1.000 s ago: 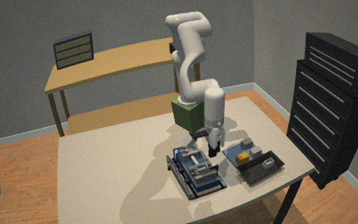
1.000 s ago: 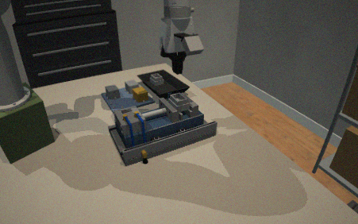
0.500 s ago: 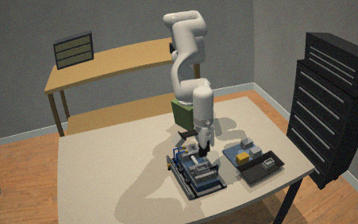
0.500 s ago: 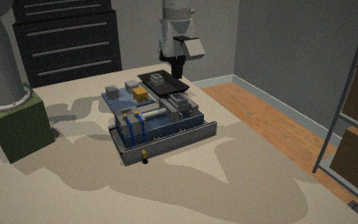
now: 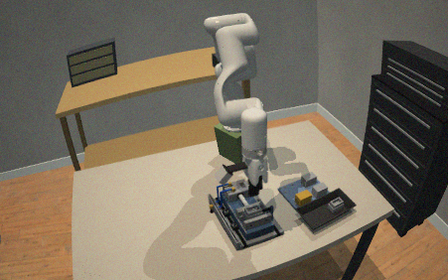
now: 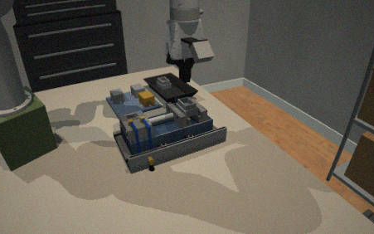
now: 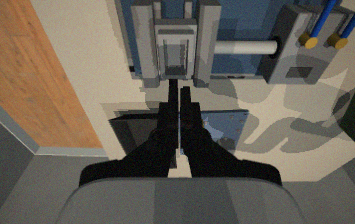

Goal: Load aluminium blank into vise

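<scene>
Sitting in the vise (image 7: 143,45) opening: one finished part (image 7: 176,47), pocket up; judged rigid, light, slick metal, best pinched across its long flanks. Above the vise's near end: gripper (image 7: 179,95), fingers together, empty. Beyond the vise: outfeed tray (image 5: 345,204).

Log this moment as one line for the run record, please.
tool: shut, empty | position: above vise | vise opening: finished part inside | outfeed tray: one part | infeed plate: two aluminium blanks, one brass

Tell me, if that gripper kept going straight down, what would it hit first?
Probably the grey part sitting in the vise, or the vise's near end. The shut gripper hangs about there, but depth is unclear.
</scene>
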